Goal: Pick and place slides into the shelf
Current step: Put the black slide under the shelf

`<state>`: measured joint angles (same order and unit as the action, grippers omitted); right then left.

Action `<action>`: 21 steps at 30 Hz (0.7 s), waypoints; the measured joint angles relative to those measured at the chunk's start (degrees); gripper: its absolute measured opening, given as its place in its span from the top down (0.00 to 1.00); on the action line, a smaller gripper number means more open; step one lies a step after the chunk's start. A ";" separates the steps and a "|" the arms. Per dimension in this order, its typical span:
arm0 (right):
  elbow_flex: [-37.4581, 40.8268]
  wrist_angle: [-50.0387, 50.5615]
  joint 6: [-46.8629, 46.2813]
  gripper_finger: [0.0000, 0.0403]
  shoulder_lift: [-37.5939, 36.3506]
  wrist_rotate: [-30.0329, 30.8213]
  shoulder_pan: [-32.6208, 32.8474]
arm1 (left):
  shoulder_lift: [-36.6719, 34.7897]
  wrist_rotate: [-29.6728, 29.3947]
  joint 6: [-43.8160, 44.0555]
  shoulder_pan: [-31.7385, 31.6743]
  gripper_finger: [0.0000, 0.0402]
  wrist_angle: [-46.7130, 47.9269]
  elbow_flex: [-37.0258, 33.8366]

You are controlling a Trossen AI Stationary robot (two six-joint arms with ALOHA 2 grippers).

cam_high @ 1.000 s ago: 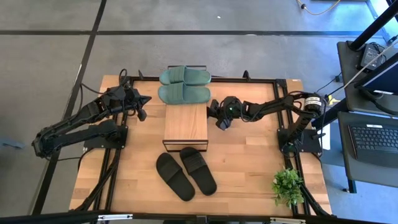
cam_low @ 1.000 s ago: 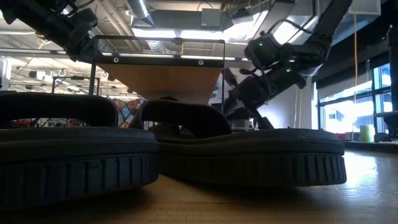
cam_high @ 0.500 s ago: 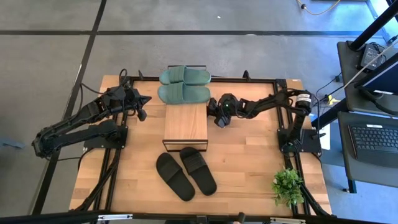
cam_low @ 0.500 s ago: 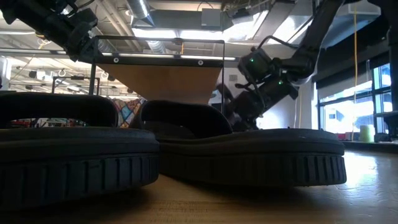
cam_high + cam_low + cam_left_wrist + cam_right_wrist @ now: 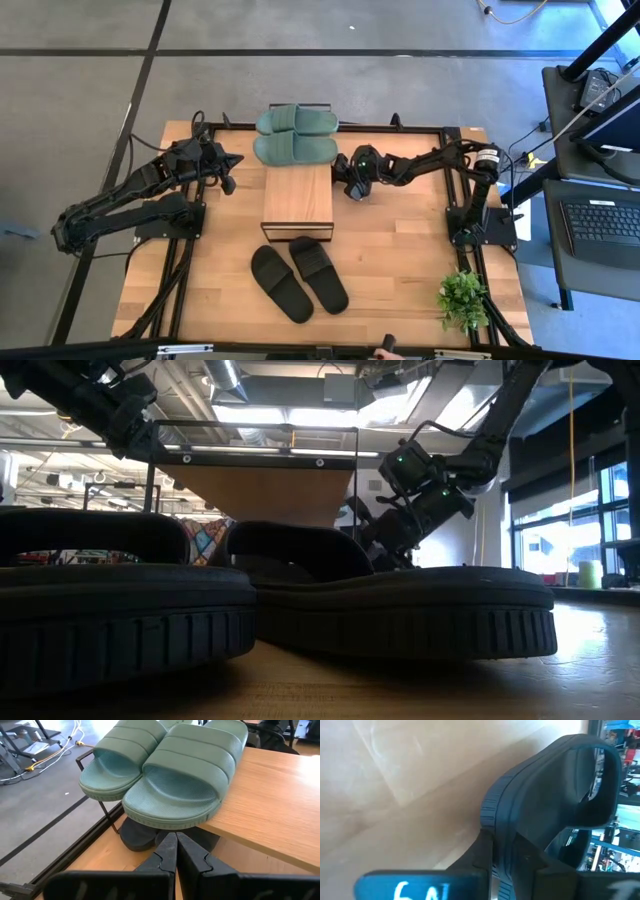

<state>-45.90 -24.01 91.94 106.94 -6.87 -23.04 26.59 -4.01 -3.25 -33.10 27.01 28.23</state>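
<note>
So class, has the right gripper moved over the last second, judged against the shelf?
Yes. The right gripper, shut on a black slide, has shifted toward the table's far edge, alongside the shelf.

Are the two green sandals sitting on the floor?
No. In the high view the two sage green rubber slide sandals rest side by side on the far end of the low wood-topped shelf.

From above, the shelf top (image 5: 298, 197) hides whatever's under it. Left wrist view only shows a bit of a dark slide (image 5: 136, 834) poking out beneath the green pair (image 5: 170, 775). The right gripper's (image 5: 347, 183) black slide (image 5: 555, 805) gets cut off at the frame edge.
</note>
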 joint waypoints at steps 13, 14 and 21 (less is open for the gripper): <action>-1.82 5.81 3.96 0.89 0.00 -0.79 -1.95 | 0.00 0.00 0.02 0.00 1.00 0.04 0.00; -1.82 5.83 4.01 0.89 0.00 -0.83 -2.11 | 0.00 0.00 0.02 0.00 1.00 0.04 0.00; -1.82 5.51 3.20 0.88 0.00 -0.94 -2.28 | 0.00 0.00 0.02 0.00 1.00 0.04 0.00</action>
<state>-47.72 -18.50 95.14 106.94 -7.81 -25.32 26.60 -4.01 -3.22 -33.10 27.05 28.23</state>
